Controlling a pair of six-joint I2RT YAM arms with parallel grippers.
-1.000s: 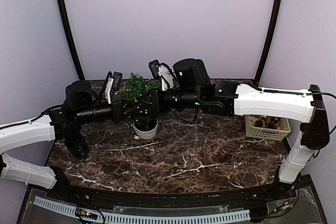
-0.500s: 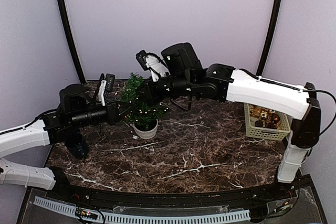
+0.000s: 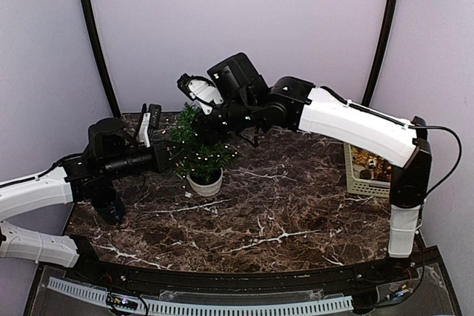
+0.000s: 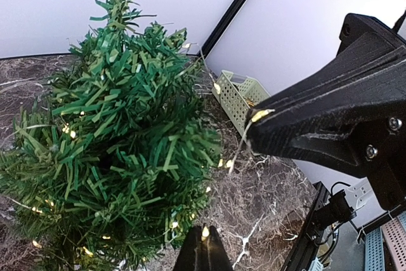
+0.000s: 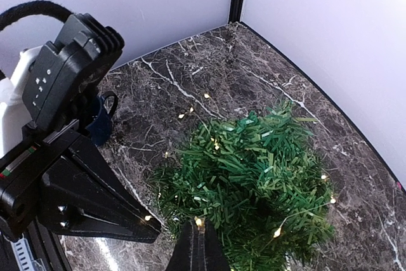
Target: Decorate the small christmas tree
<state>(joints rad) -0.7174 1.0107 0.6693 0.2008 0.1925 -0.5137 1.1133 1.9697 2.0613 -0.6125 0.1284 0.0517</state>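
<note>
Your left fingers (image 4: 203, 255) and right fingers (image 5: 198, 253) pinch shut on the light string (image 4: 229, 164), holding it against the small christmas tree (image 3: 198, 155), seemingly for draping.

Top cam: fixed, high, well back on the near side of the small christmas tree (image 3: 198, 149), facing fwd & down. It's far off, so the whole tabletop (image 3: 281, 220) fits in shot w/ tree left of centre.

Left wrist cam: close in, left of tree at approx mid-height, facing right past it to the basket (image 4: 238, 96) beyond. Its own left pincer (image 4: 203, 249) is at the bottom edge.

Right wrist cam: close in, above tree, facing down & left. Its own right pincer (image 5: 200, 245) is at the bottom edge.

All 3 views share the tree & the tabletop around it. Each wrist cam also catches the other pincer beside tree.
</note>
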